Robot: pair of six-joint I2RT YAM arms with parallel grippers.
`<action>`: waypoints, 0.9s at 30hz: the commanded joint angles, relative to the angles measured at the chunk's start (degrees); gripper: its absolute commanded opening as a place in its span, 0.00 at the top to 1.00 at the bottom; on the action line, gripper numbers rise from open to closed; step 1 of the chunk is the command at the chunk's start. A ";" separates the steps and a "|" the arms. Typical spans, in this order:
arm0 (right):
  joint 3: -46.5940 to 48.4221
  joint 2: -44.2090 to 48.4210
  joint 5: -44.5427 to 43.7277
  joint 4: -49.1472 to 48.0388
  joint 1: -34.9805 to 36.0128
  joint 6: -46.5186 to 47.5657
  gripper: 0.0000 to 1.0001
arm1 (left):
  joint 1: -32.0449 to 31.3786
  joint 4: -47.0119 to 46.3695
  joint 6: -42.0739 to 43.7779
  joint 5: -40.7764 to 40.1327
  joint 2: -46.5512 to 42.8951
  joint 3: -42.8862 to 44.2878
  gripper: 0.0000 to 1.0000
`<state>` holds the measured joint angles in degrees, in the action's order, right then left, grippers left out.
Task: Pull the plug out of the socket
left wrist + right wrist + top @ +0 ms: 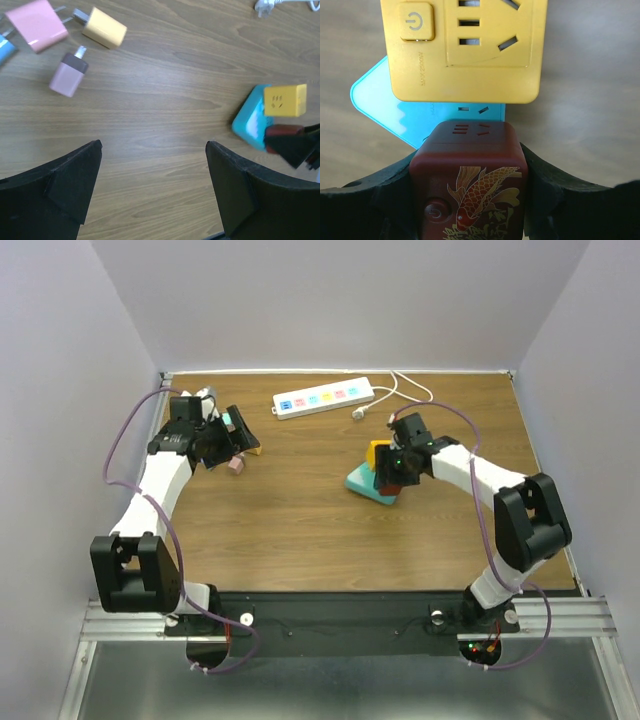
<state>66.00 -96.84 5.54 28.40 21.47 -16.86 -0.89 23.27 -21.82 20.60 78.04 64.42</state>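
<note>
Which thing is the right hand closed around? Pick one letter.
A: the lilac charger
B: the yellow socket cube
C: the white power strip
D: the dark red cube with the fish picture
D: in the right wrist view the right hand has a finger lying against each side of the dark red cube, while the yellow cube sits beyond it, untouched.

I'm looking at a glossy dark-red plastic cube (470,170), a matt yellow plastic block (465,50), and smooth wood-grain table (590,100).
</note>
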 commanded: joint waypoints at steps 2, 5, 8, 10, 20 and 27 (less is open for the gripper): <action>-3.06 5.43 -0.61 -2.82 9.79 -7.73 1.00 | -4.64 -5.24 -1.11 2.78 2.28 -0.53 0.06; -2.98 3.68 -1.15 -5.19 13.32 -12.74 1.00 | -8.77 -6.39 -2.34 2.52 4.48 0.44 0.10; -3.24 2.45 -1.66 -7.65 14.91 -18.79 0.99 | -12.98 -7.70 -4.10 2.25 5.89 1.05 0.12; -3.59 1.48 -3.77 -8.36 16.05 -21.88 1.00 | -15.01 -8.41 -4.98 2.16 7.12 1.14 0.14; -4.30 -1.16 -5.98 -10.56 19.04 -25.41 0.85 | -24.86 -9.64 -6.65 -1.08 11.60 -0.62 0.43; -4.39 1.82 -5.89 -10.56 18.96 -24.18 0.45 | -29.52 -9.38 -7.00 -3.11 16.52 2.54 0.72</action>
<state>61.95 -97.51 0.40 19.27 40.21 -40.75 -28.82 14.79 -28.77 18.94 93.65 64.25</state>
